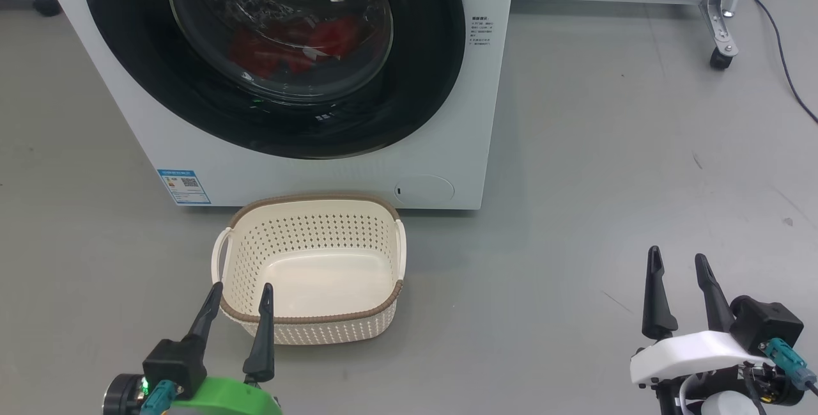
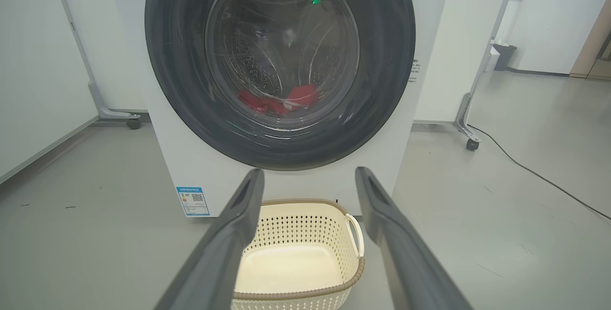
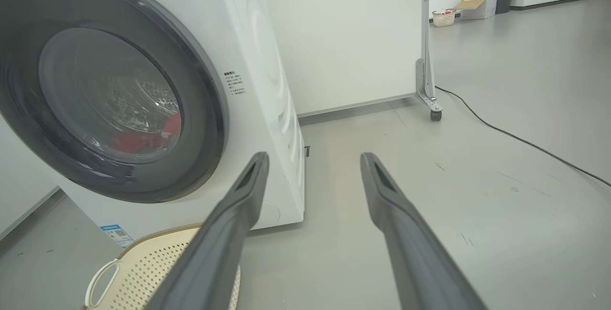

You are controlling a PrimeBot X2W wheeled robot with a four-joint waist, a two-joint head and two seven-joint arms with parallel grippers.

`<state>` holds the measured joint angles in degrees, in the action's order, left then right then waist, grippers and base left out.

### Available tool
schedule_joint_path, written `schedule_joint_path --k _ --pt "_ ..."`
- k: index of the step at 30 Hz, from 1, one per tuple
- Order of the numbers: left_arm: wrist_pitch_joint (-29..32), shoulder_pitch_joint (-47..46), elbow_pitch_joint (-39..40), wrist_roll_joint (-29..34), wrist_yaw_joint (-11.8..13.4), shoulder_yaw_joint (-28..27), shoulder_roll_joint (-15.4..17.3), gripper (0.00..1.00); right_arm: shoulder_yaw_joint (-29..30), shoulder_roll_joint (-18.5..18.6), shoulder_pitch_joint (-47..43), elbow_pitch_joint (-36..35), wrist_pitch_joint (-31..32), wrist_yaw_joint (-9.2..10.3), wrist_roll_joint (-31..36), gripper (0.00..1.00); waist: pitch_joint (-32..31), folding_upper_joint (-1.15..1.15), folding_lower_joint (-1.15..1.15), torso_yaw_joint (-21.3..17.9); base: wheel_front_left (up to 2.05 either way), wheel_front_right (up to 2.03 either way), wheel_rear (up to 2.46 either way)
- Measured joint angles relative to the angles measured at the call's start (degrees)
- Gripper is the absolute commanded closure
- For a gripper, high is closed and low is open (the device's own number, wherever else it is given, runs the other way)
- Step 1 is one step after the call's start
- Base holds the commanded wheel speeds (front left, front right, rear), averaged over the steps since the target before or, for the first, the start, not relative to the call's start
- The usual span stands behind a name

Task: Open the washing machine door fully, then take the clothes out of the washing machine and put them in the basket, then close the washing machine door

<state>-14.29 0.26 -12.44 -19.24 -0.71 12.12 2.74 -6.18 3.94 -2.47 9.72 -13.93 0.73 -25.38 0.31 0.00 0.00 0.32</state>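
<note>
The white washing machine [image 1: 319, 172] stands ahead with its round black-rimmed door [image 1: 422, 82] shut flat against the front. Through the glass bowl, red clothes [image 1: 294, 47] lie at the bottom of the steel drum, also red clothes [image 2: 281, 100] in the left wrist view. The empty cream basket [image 1: 383, 328] sits on the floor just in front of the machine. My left gripper [image 1: 241, 293] is open, held in the air above and short of the basket. My right gripper [image 1: 679, 263] is open over bare floor, far right of the basket.
A blue sticker [image 1: 184, 186] and a round flap [image 1: 424, 189] mark the machine's lower front. A white partition on a castor frame [image 1: 722, 50] stands behind at the right, with a black cable [image 1: 783, 57] trailing across the grey floor.
</note>
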Motion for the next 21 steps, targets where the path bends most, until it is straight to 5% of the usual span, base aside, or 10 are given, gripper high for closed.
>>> schedule_joint_path --k 21 --pt "0.0 0.0 -0.5 0.0 0.0 0.2 0.0 0.0 0.0 -0.1 0.9 0.8 0.0 0.0 0.3 0.0 -0.3 0.0 0.0 0.3 0.0 0.0 0.0"
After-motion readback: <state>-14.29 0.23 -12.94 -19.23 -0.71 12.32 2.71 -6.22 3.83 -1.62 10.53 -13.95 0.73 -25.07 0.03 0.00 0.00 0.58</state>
